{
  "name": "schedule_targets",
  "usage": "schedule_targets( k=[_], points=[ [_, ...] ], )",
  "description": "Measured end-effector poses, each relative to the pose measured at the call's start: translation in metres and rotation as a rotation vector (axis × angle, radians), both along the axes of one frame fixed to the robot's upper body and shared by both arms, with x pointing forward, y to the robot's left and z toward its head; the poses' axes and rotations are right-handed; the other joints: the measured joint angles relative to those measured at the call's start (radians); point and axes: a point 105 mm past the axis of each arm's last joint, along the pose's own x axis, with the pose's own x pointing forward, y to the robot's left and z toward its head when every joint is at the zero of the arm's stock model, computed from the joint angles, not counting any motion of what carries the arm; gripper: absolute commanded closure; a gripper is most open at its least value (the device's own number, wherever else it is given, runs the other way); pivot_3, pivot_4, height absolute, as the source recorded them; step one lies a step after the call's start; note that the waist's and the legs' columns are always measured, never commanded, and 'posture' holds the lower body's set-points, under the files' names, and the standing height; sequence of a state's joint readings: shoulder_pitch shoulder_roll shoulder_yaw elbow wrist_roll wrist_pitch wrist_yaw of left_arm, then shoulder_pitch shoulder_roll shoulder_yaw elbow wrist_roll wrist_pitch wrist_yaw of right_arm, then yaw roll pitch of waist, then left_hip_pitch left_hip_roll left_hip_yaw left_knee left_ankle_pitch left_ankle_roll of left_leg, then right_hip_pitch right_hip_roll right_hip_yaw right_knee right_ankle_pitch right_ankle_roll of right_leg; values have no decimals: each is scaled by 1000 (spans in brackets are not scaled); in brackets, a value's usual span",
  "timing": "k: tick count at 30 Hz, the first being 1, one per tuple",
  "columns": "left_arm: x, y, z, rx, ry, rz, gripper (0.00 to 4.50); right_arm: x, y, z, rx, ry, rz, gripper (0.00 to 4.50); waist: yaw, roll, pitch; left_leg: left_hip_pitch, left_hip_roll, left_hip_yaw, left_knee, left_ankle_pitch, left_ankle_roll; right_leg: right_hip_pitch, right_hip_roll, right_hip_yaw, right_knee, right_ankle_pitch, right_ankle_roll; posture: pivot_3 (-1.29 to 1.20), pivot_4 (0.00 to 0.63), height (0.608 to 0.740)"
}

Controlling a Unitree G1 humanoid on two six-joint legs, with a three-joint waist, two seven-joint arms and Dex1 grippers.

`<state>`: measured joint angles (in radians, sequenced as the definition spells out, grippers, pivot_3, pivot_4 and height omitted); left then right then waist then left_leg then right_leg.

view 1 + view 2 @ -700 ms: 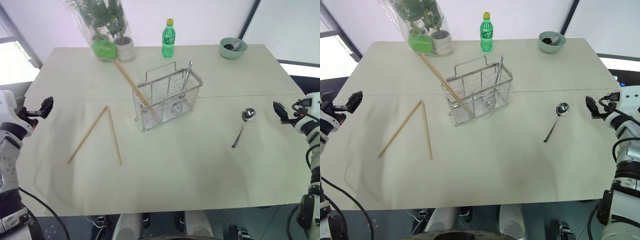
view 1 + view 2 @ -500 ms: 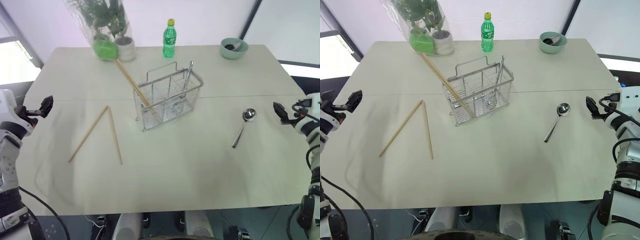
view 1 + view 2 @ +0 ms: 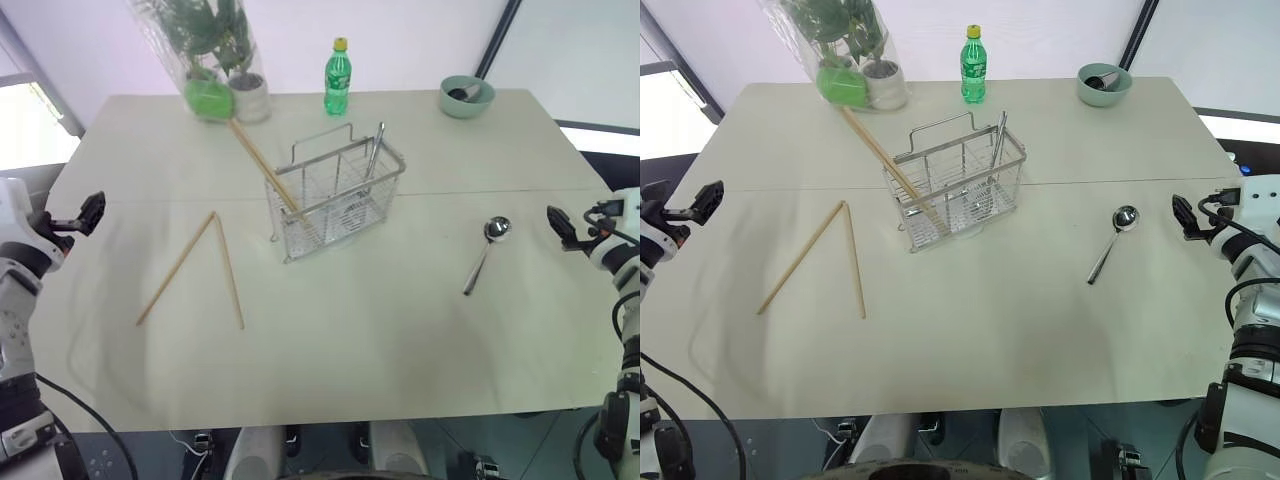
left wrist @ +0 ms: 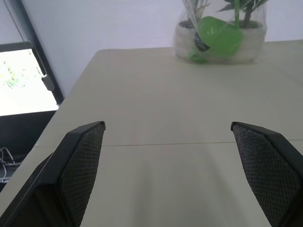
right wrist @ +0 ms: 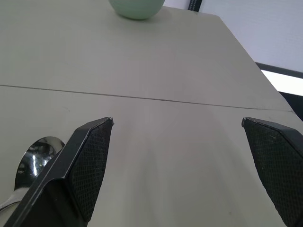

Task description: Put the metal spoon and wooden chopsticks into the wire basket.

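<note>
The wire basket [image 3: 335, 200] stands mid-table. Wooden chopsticks [image 3: 265, 168] lean in it, sticking out toward the plant, and a metal utensil [image 3: 374, 150] stands upright in its far corner. Two more wooden chopsticks [image 3: 180, 266] lie flat in a V shape left of the basket. The metal spoon [image 3: 486, 248] lies on the table to the basket's right, and its bowl [image 5: 33, 158] is in the right wrist view. My left gripper [image 3: 88, 212] hovers open at the table's left edge, well left of the V. At the right edge my right gripper [image 3: 556, 226] is open, a short way right of the spoon.
A green bottle [image 3: 338, 77] stands at the back behind the basket. A plastic-wrapped potted plant [image 3: 210, 60] is at the back left, and a pale green bowl [image 3: 466, 96] with a dark utensil at the back right. A seam crosses the table.
</note>
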<state>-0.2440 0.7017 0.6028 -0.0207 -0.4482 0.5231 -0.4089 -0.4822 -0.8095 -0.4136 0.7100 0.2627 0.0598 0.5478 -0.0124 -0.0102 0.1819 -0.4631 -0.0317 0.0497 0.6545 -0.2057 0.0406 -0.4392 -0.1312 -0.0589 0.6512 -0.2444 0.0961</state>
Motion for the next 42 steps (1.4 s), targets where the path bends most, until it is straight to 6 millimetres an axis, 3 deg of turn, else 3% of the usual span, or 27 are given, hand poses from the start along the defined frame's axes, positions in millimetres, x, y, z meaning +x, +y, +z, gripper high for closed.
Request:
schedule_targets(
  k=[5,9,14,21,26,31,36,42],
  points=[
    [1,-2,2,-14,3,-23,31,2,2,3,-8,-1,14,0,0,0,0,0,0,0,0,0,0,0,0,0,0,0,0,0,150,684],
    [4,-20,19,-45,-16,-134,31,10,9,25,-101,-2,88,0,-1,0,0,-1,0,0,2,0,0,0,0,0,1,0,1,0,150,684],
    [-7,-76,70,-21,-88,-448,31,25,32,64,-315,5,270,0,-4,0,1,0,0,0,4,-1,1,1,0,-1,0,1,1,0,150,684],
    [-41,-165,86,48,-6,-961,31,33,84,67,-649,177,676,0,-6,4,5,0,0,0,5,-1,1,1,0,-1,0,1,1,0,150,684],
    [-60,-214,69,113,108,-1230,31,26,112,52,-954,347,965,0,-5,5,6,0,0,0,6,-1,1,2,2,-1,0,1,1,0,150,684],
    [-62,-244,43,122,219,-1367,31,15,117,28,-1264,563,1178,0,-5,4,8,0,0,0,7,0,1,3,2,-2,1,1,2,0,150,684],
    [-69,-259,27,149,279,-1446,31,15,116,22,-1552,701,1275,0,-6,5,9,-1,0,0,7,3,-5,1,3,-1,2,1,2,0,150,684],
    [-73,-262,28,164,271,-1457,31,19,120,4,-1698,751,1331,0,-6,4,9,-1,1,0,7,4,-6,1,3,0,3,1,2,0,150,684]
  ],
)
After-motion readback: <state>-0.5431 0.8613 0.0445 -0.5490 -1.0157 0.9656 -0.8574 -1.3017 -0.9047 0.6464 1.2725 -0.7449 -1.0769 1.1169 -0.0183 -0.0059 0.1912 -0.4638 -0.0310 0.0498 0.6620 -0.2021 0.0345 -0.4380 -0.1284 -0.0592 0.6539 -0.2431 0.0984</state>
